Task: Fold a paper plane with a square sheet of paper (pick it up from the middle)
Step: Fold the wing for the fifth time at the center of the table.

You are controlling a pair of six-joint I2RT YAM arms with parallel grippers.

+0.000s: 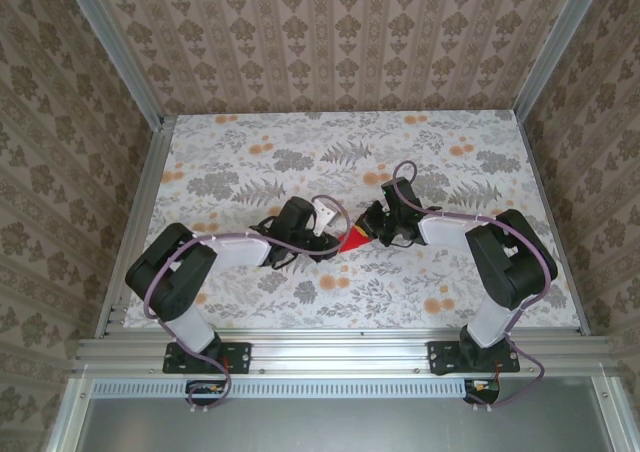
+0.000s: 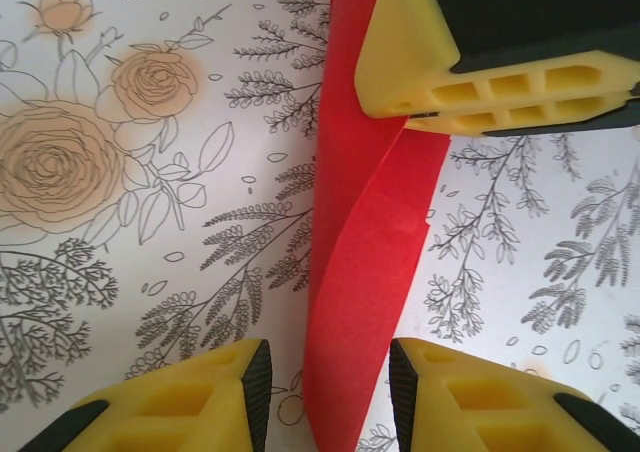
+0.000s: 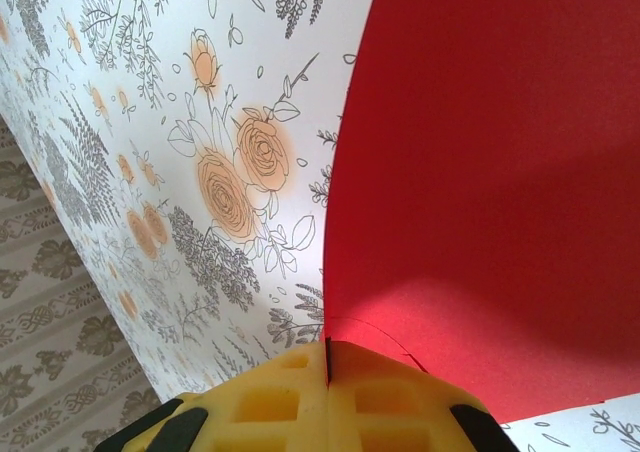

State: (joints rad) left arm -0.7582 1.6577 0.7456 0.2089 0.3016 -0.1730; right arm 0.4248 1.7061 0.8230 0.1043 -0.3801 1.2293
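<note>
The square sheet of paper is bright red and folded into a slim, creased, pointed shape like a paper plane, lying between the two grippers at the table's middle. In the left wrist view the red paper runs up between the fingers of my left gripper, which is open with a gap on each side of the paper. My right gripper is shut on one edge of the red paper. Its yellow fingers pinch the paper's far end. From above, my left gripper and right gripper face each other.
The floral tabletop is bounded by aluminium rails at the near edge and patterned walls behind and to the sides. Both arms reach inward from their bases at the front.
</note>
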